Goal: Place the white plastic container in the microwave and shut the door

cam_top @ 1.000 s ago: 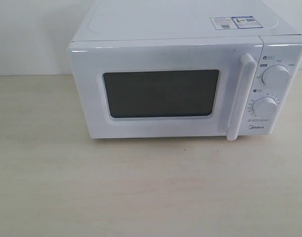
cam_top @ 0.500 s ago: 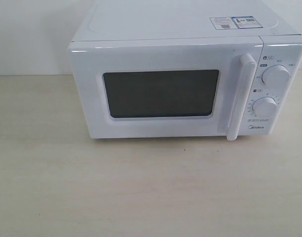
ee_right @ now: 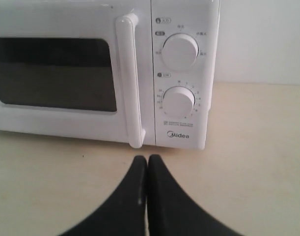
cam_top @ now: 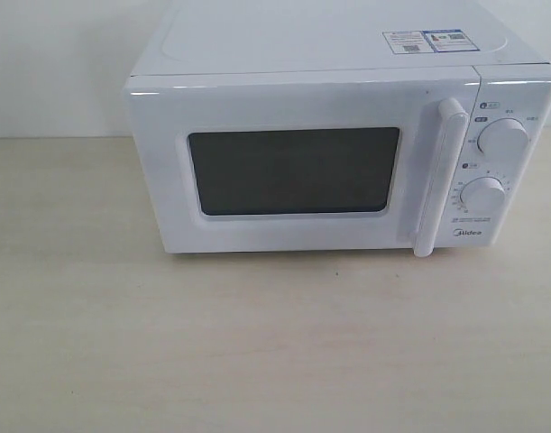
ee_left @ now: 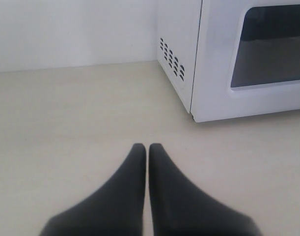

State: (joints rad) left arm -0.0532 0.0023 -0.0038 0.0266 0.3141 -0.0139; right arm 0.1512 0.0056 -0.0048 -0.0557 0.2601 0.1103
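**A:** anything inside the microwave point(cam_top: 302, 45)? where's the tub?

**B:** can't tell tbh. The door point(cam_top: 293, 171) is closed and its window is dark. One microwave, one handle point(cam_top: 437, 176), two dials point(cam_top: 502, 138). Left gripper point(ee_left: 147, 147) and right gripper point(ee_right: 148, 158) are both pinched together, holding nothing. Only the left wrist cam catches the side vents point(ee_left: 172, 59), ahead of that gripper. The handle's straight ahead of the right one.

A staged test bench: a microwave point(cam_top: 284, 41) is sitting ahead of the right claw point(ee_right: 148, 158) on a pale tabletop point(cam_top: 257, 343), blank wall point(cam_top: 50, 63) beyond.
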